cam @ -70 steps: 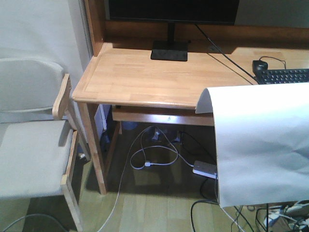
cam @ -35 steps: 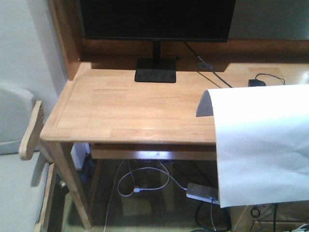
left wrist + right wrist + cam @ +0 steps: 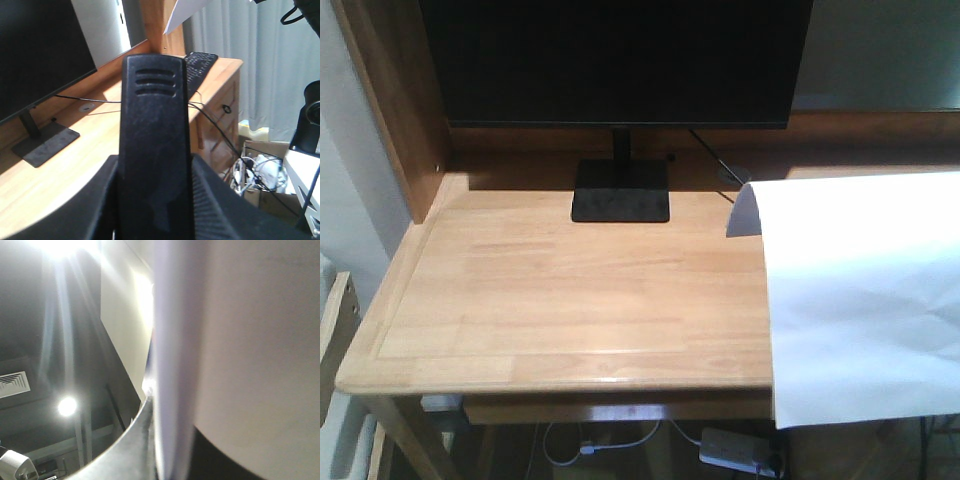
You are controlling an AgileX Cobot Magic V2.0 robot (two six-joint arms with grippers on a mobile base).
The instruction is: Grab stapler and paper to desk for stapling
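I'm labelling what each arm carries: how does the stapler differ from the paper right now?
The stapler is black; the paper is white. The stapler is a narrow, stiff bar with three grooves near its tip, while the paper is a broad, thin sheet with one corner curled. Shared: neither lies on the desk yet; both are held up above it, the stapler in the left gripper.
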